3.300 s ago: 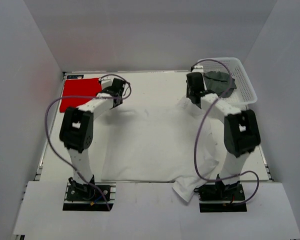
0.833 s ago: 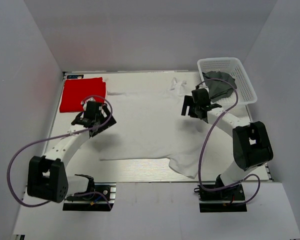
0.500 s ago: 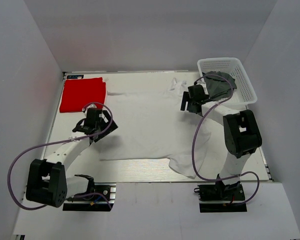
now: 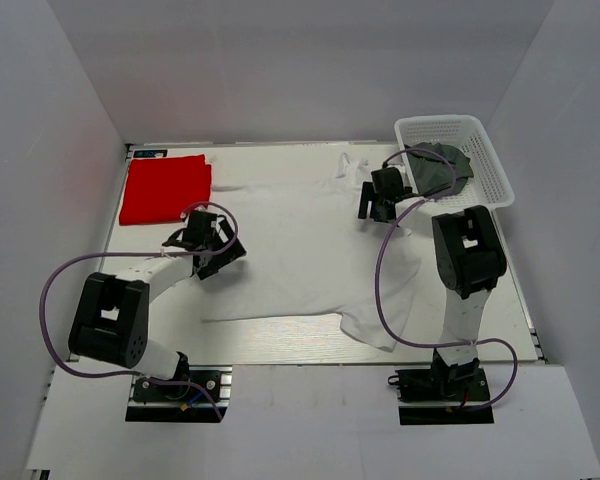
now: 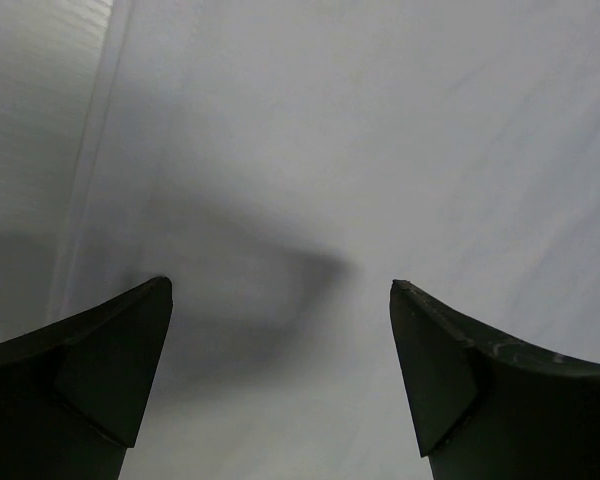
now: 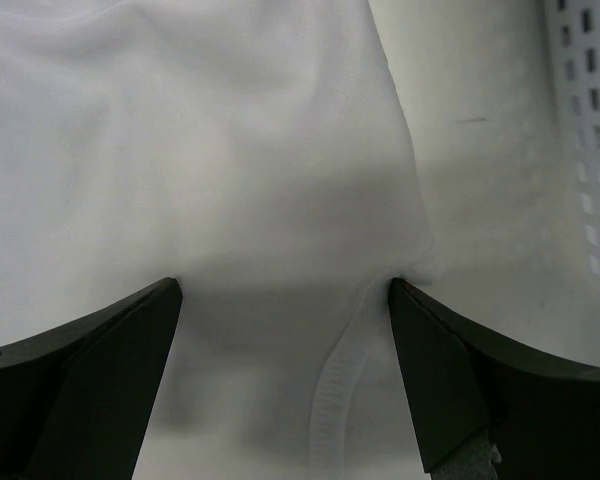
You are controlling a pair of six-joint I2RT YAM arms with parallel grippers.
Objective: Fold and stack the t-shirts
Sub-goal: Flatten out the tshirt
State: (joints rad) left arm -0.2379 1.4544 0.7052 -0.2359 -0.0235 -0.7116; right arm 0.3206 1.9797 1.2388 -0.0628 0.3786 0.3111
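The white t-shirt (image 4: 300,250) lies spread over the middle of the table. A folded red t-shirt (image 4: 165,188) lies at the back left. A dark grey-green t-shirt (image 4: 438,166) sits in the white lattice basket (image 4: 490,170). My left gripper (image 4: 212,262) is open, low over the white shirt's left edge; white cloth (image 5: 310,180) fills the left wrist view. My right gripper (image 4: 372,208) is open over the shirt's right upper part, where a hem (image 6: 342,380) runs between its fingers (image 6: 450,380).
The basket stands at the back right, close to the right gripper, and its wall shows in the right wrist view (image 6: 590,150). The table's bare left strip (image 5: 30,120) shows beside the cloth. White walls enclose the table.
The white shirt has been pulled back and spread out. The left arm has swung down and in to the shirt's left edge. The right gripper has moved down and slightly forward.
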